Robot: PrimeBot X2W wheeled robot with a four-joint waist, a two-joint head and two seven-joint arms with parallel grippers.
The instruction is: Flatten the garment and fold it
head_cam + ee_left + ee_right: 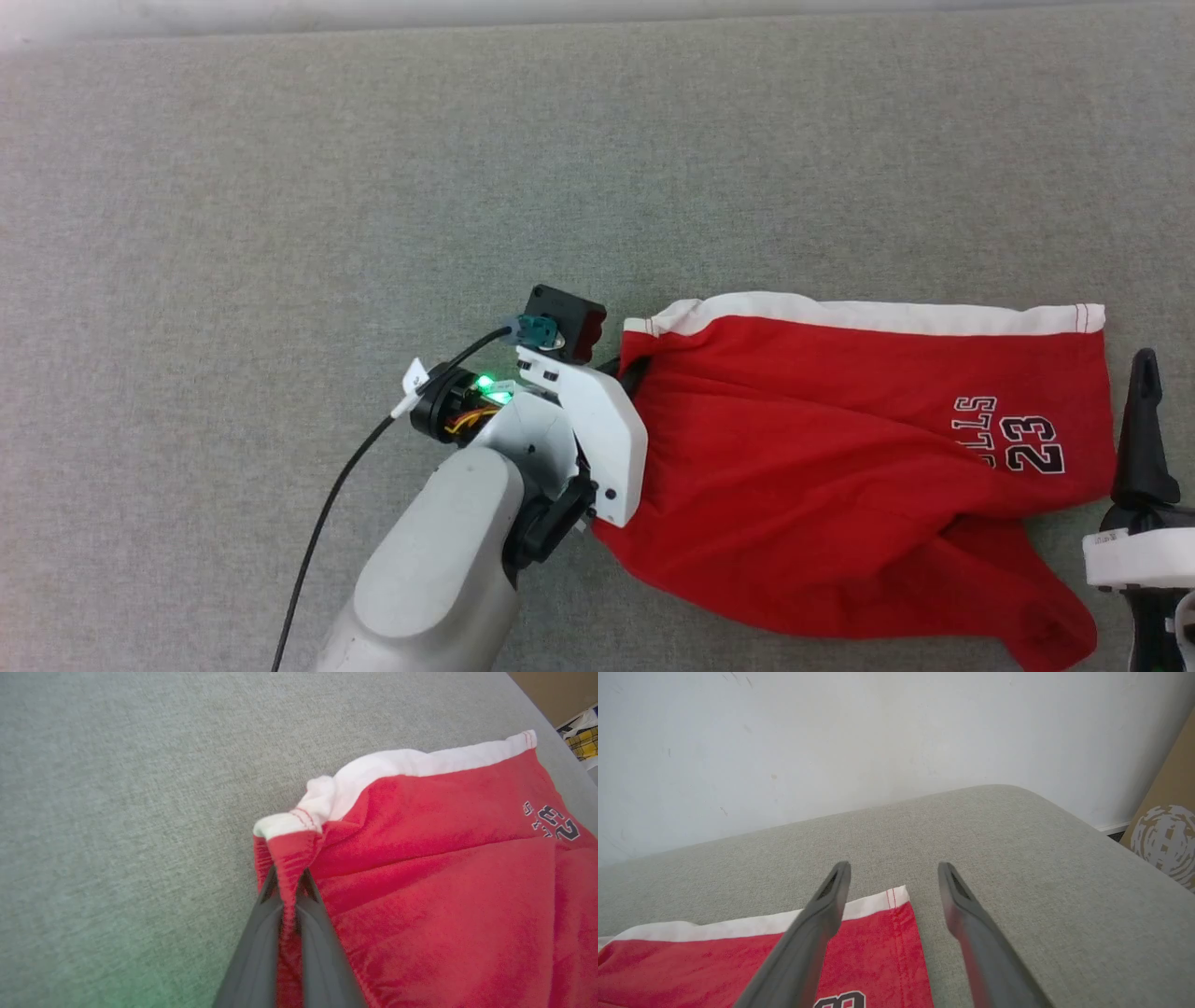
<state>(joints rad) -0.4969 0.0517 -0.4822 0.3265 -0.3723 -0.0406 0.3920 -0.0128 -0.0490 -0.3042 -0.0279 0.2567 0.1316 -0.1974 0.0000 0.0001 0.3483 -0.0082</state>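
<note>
Sideways, left gripper (288,877) on garment (444,882) hem.

Soft even light is bathing the grey woven surface (280,187); green glow is tinting it beside the blurred dark left tool (288,875).

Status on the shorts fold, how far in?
Early. Done: left claw is shut on the red shorts at the edge next to the white band. In hand: flattening; the fabric lies bunched and creased, one leg twisted at the bottom. To do: right claw is open over the corner near the "23", gripping nothing; no fold made yet.
</note>
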